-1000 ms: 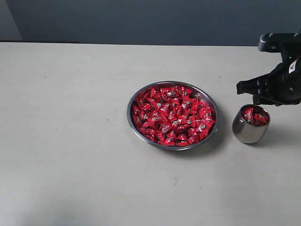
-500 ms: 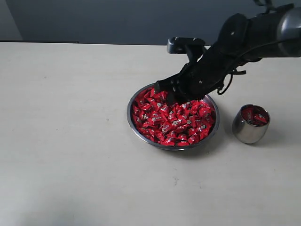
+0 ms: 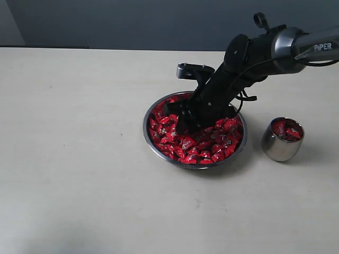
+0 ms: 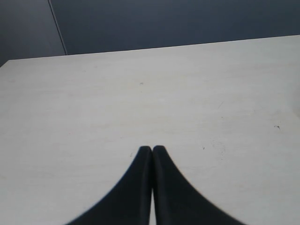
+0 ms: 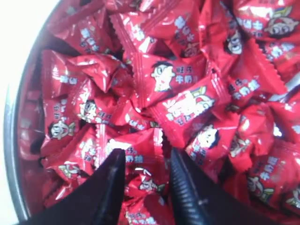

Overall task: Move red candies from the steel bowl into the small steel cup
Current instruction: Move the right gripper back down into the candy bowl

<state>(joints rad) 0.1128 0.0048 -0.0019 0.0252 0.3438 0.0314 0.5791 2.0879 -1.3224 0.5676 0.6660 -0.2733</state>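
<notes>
Red candies [image 5: 183, 89] crowd the right gripper [image 5: 146, 159], fingers [image 5: 110, 187] parted in the pile: closing may snag several or none; left gripper [image 4: 152, 149] fingers pressed together, idle.

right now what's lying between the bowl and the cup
Nothing. Only a bare stretch of table separates the bowl from the cup, which stand apart. The exterior view shows it.
</notes>
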